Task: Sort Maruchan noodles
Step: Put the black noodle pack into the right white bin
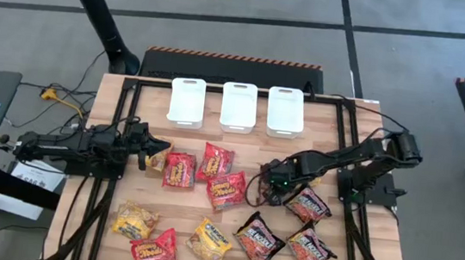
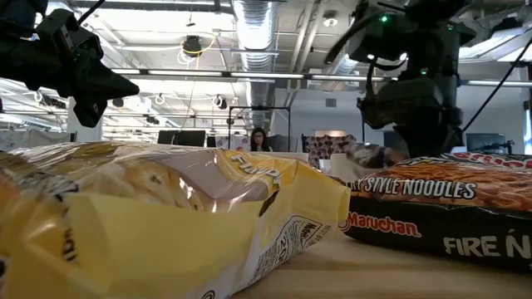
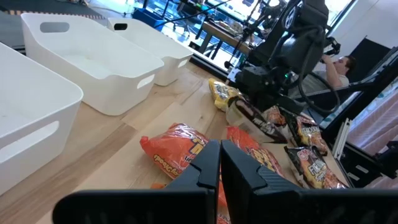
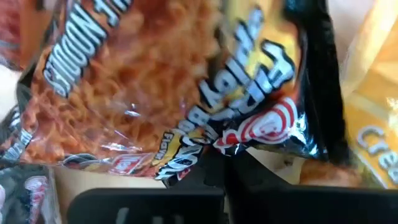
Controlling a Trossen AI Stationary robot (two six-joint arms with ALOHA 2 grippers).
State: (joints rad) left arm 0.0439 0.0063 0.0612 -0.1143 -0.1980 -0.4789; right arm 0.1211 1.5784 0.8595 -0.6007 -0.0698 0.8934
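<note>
All three white tubs [image 1: 238,105] sit empty, every packet on the bench [image 1: 114,105]; right pincer [image 1: 269,179] pinches a dark Maruchan packet [image 4: 180,81], left pincer [image 1: 158,150] shut on nothing.

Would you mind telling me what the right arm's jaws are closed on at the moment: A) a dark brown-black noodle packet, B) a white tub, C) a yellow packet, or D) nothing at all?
A: the right wrist view shows the right gripper pinching the edge of a dark brown-black packet, still on the table.
</note>
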